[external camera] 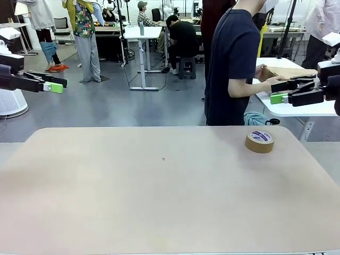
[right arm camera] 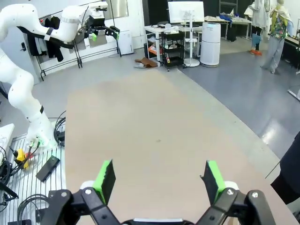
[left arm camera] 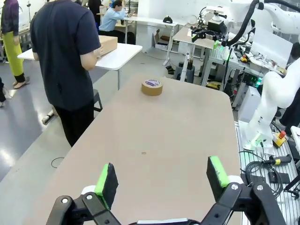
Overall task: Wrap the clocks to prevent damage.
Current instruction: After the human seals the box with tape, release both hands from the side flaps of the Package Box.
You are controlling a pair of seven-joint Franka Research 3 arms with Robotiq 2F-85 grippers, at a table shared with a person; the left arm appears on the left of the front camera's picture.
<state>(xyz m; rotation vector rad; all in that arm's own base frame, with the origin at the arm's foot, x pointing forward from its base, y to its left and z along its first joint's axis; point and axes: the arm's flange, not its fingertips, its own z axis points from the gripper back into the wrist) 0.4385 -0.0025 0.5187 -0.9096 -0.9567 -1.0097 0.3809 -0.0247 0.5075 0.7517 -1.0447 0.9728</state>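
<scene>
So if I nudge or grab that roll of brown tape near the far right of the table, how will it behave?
The tape roll lies flat on its side on the table, so a push will probably slide it rather than roll it. It looks like a rigid ring, so it should hold shape in a grip. Tipped onto its edge, it would likely roll away.

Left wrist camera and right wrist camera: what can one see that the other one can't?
Left wrist view alone: the roll of brown tape near the table's far end, and the person's whole back, turned toward a white side table with a cardboard box on it. Right wrist view alone: a white air purifier and a monitor on a cart, with a sliver of the person at the frame's edge. Both: the bare beige table, their own open gripper, left and right, and the other arm farther off.
</scene>
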